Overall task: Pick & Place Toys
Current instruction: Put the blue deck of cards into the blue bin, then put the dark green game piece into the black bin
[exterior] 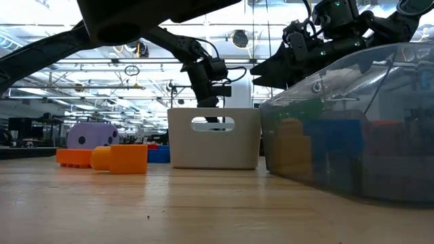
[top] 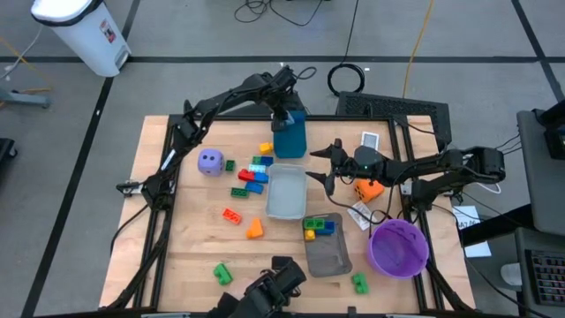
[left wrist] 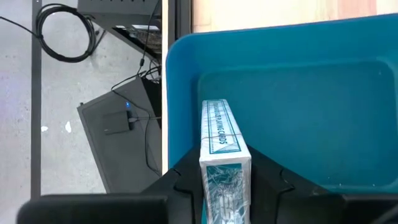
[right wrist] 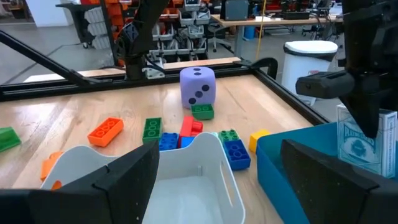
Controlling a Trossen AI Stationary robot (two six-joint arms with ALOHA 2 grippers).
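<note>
A: Where do we see the left gripper [left wrist: 225, 186]?

B: Top centre of the high view, over the blue bin [top: 290, 134]. Its fingers are clamped on a card box [left wrist: 222, 149], held upright in the bin.

A: And the right gripper [top: 328, 168]?

B: Centre-right, fingers apart, nothing between them, above the white tray [top: 286, 190].

A: The toys?

B: Bricks [top: 254, 173] lie left of that tray, purple die [top: 210, 162] further left, orange die [top: 369, 188] under the right arm.
</note>
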